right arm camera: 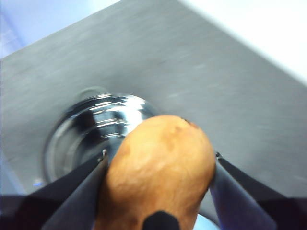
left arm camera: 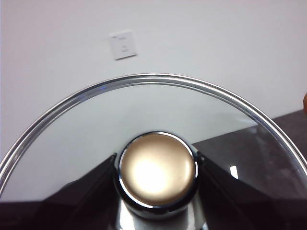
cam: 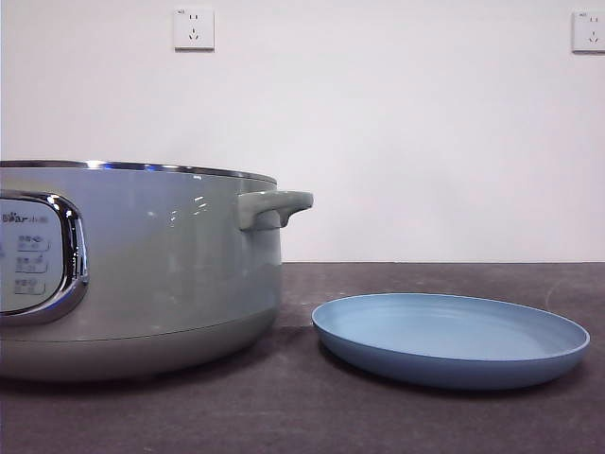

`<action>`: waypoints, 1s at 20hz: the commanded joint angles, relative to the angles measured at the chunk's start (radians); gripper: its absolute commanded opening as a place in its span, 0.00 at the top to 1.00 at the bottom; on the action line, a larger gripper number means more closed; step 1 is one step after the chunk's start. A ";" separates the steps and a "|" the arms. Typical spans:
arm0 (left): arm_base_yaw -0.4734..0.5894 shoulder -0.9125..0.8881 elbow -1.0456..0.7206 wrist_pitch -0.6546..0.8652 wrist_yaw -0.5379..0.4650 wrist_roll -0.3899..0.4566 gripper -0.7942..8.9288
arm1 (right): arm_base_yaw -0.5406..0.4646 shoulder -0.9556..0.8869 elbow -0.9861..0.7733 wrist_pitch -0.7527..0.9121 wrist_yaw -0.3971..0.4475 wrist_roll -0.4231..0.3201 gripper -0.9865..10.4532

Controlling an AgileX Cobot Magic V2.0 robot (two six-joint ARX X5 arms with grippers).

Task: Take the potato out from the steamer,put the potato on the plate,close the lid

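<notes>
Right gripper (right arm camera: 160,165) grips lumpy orange-brown potato (right arm camera: 160,167); left gripper (left arm camera: 156,165) clamps domed glass lid (left arm camera: 144,110).

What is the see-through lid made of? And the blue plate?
The lid looks like clear glass: the wall shows through it. Its rim is shiny, mirror-like metal, probably chrome or steel. The left gripper holds it by the knob. The plate is matte light blue, perhaps plastic or ceramic; the pictures cannot settle which.

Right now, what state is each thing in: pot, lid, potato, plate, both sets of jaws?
steamer: uncovered, standing on the table
lid: off the pot, held by its knob
potato: out of the pot, held in the air
plate: bare, beside the pot
left gripper: jaws shut on the knob
right gripper: jaws shut on the potato
</notes>
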 commanded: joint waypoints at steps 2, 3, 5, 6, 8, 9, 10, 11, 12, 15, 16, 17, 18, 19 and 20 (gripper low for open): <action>-0.004 0.052 0.012 0.069 0.056 -0.013 0.93 | -0.037 -0.087 0.000 -0.076 0.073 0.010 0.92; -0.004 0.073 0.012 0.072 0.079 -0.014 0.93 | -0.046 -0.111 0.000 -0.100 0.096 0.031 0.92; -0.004 0.116 0.012 0.084 0.114 -0.019 0.93 | -0.057 -0.156 -0.005 -0.113 0.123 0.055 0.92; -0.004 0.131 0.012 0.088 0.131 -0.019 0.93 | -0.057 -0.169 -0.005 -0.114 0.121 0.059 0.92; -0.004 0.159 0.012 0.097 0.163 -0.021 0.93 | -0.057 -0.192 -0.006 -0.115 0.121 0.068 0.92; -0.004 0.174 0.012 0.103 0.178 -0.021 0.93 | -0.057 -0.203 -0.011 -0.115 0.121 0.068 0.92; -0.004 0.187 0.012 0.108 0.187 -0.022 0.93 | -0.057 -0.213 -0.017 -0.116 0.122 0.068 0.92; -0.004 0.205 0.012 0.115 0.201 -0.026 0.93 | -0.057 -0.227 -0.031 -0.116 0.122 0.068 0.92; -0.004 0.217 0.012 0.120 0.207 -0.029 0.93 | -0.057 -0.238 -0.047 -0.116 0.122 0.068 0.92; -0.004 0.257 0.012 0.132 0.235 -0.032 0.93 | -0.057 -0.285 -0.141 -0.116 0.143 0.074 0.92; -0.004 0.265 0.012 0.135 0.246 -0.036 0.93 | -0.057 -0.303 -0.182 -0.116 0.159 0.077 0.92; -0.004 0.275 0.012 0.136 0.257 -0.036 0.93 | -0.057 -0.322 -0.227 -0.116 0.177 0.079 0.92; -0.004 0.289 0.012 0.138 0.266 -0.037 0.93 | -0.058 -0.347 -0.291 -0.113 0.192 0.083 0.92; -0.004 0.298 0.012 0.138 0.273 -0.039 0.93 | -0.058 -0.366 -0.341 -0.107 0.196 0.086 0.92; -0.004 0.309 0.012 0.139 0.282 -0.039 0.93 | -0.059 -0.388 -0.402 -0.094 0.196 0.090 0.92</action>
